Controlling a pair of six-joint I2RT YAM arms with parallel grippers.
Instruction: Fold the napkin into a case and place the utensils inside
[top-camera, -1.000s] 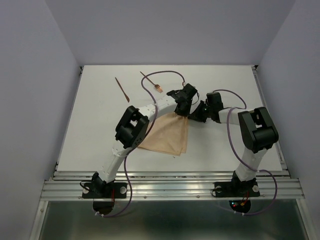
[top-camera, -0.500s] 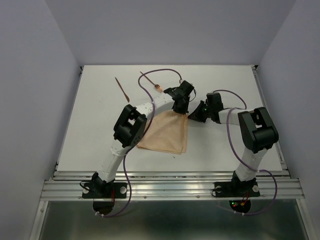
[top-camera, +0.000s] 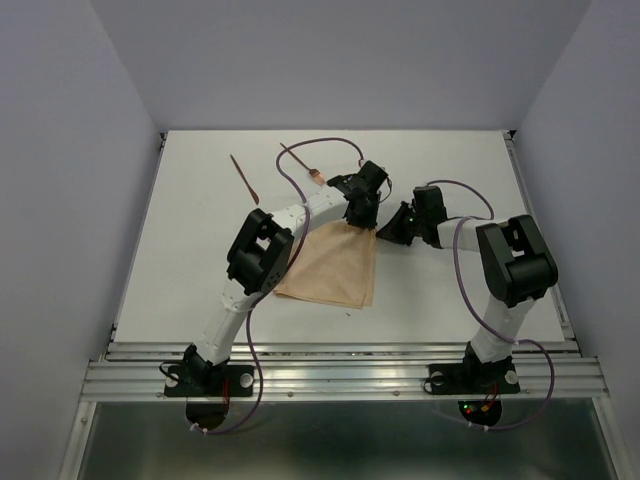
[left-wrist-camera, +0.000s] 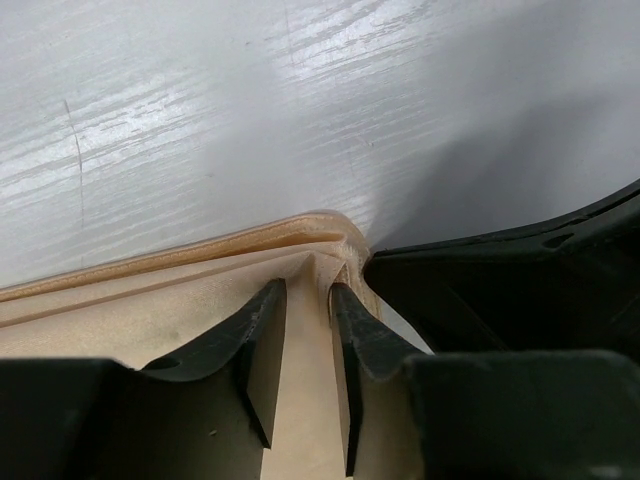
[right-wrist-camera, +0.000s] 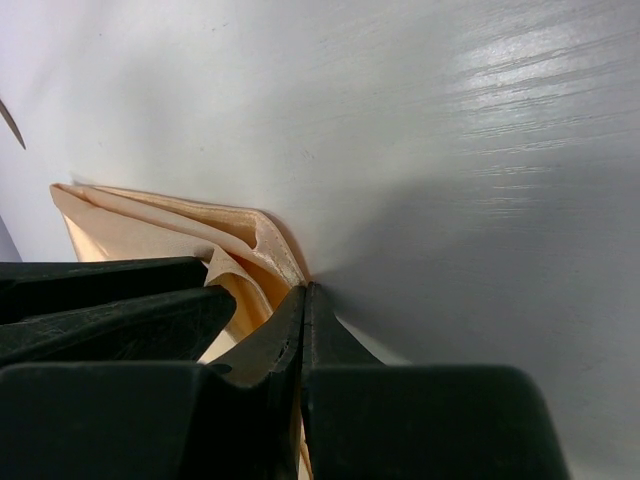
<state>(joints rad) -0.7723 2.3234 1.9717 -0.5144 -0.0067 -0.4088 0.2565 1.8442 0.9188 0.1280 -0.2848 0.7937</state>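
Note:
The tan napkin (top-camera: 330, 270) lies folded flat on the table (top-camera: 200, 250), its layered far right corner (left-wrist-camera: 320, 228) under both grippers. My left gripper (top-camera: 366, 218) hangs over that corner with its jaws parted; in the left wrist view (left-wrist-camera: 307, 292) only fabric shows through the gap and nothing is held. My right gripper (top-camera: 385, 233) is shut, its tips (right-wrist-camera: 304, 290) touching the corner's edge (right-wrist-camera: 270, 245); whether any cloth is pinched I cannot tell. The two utensils lie at the far left: the plain stick (top-camera: 244, 178) and the forked one (top-camera: 302, 164).
Purple cables loop from both arms over the back of the table (top-camera: 320, 145). The left arm's elbow (top-camera: 262, 255) overhangs the napkin's left side. White walls close in the table on three sides.
My left gripper has shifted slightly back and left, then opened, letting go of the napkin corner. The napkin's top edge has settled flatter. The right gripper has stayed shut in place.

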